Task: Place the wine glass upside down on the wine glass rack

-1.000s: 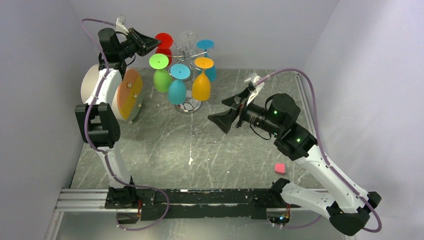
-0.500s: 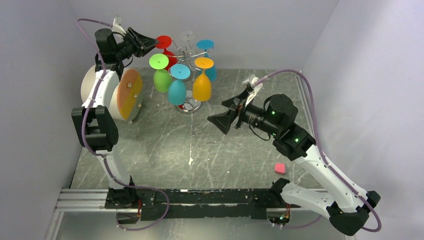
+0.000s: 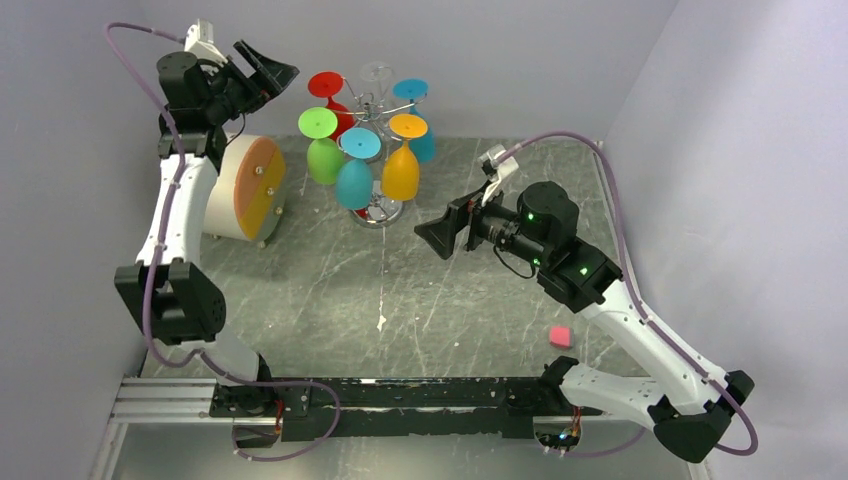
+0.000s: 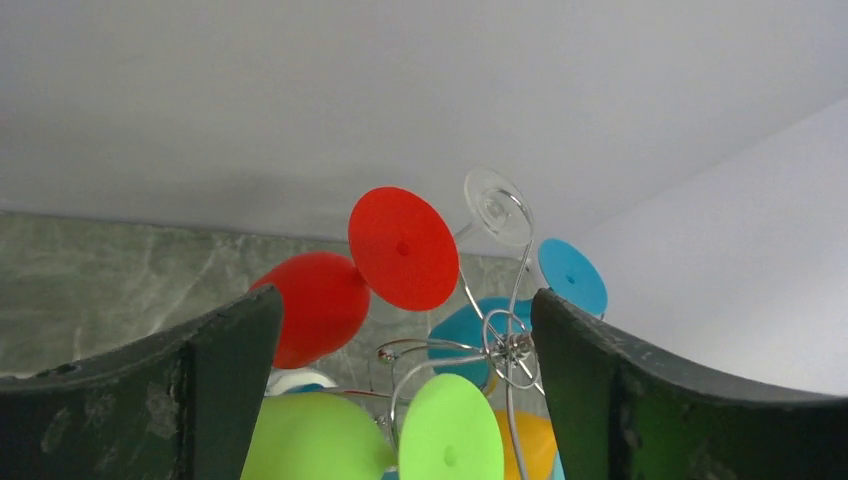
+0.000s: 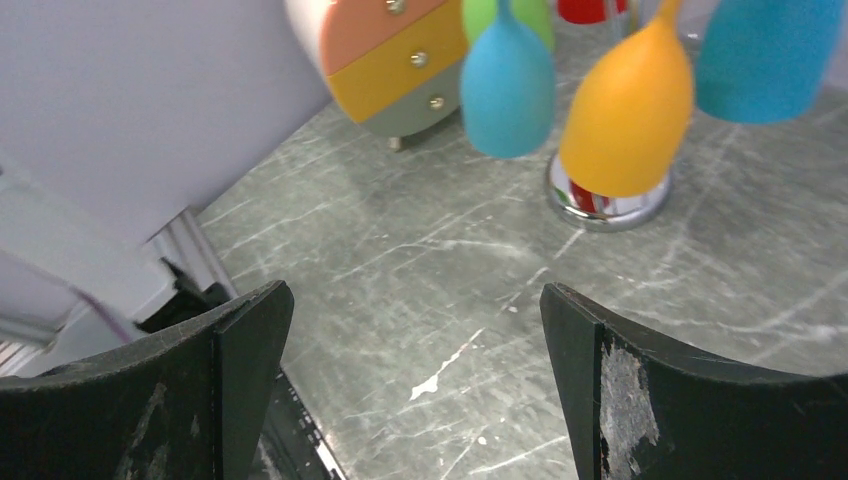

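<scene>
Now: the left gripper (image 3: 274, 68) is being held high, just left of the wine glass rack (image 3: 372, 104), with its jaws being kept wide apart and nothing between them. The red wine glass (image 3: 326, 84) is being carried on the rack's far-left arm, upside down, foot uppermost and bowl hanging below, clear of the left gripper. Five more glasses are being carried on the rack the same way: the green glass (image 3: 325, 160), the blue glass (image 3: 353, 183), the orange glass (image 3: 401, 175), a second blue glass (image 3: 411, 90) on the far right, and a clear glass (image 3: 377, 72) at the back. The right gripper (image 3: 440, 235) is being held to the right of the rack, above the table (image 3: 400, 300), jaws spread and empty, facing the chrome base (image 3: 380, 214). A cream cylinder with an orange end (image 3: 245, 190) is lying left of the rack. A small pink block (image 3: 560, 336) is lying well off to the rack's near right.
</scene>
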